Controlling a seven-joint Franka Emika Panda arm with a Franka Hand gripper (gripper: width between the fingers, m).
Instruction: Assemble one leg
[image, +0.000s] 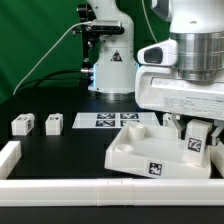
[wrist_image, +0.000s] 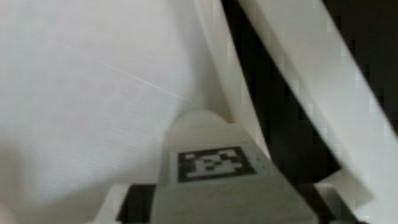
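Note:
My gripper is shut on a white leg with a black-and-white marker facing the camera. I hold it upright at the right corner of the large white tray-like part, which lies on the black table. I cannot tell whether the leg touches the tray. In the wrist view the leg sits between my gripper's dark pads, with the tray's white surface below it. Other loose legs lie at the exterior view's left.
The marker board lies flat behind the tray. A white raised rail runs along the front edge and up the left side. The arm's base stands at the back with a cable.

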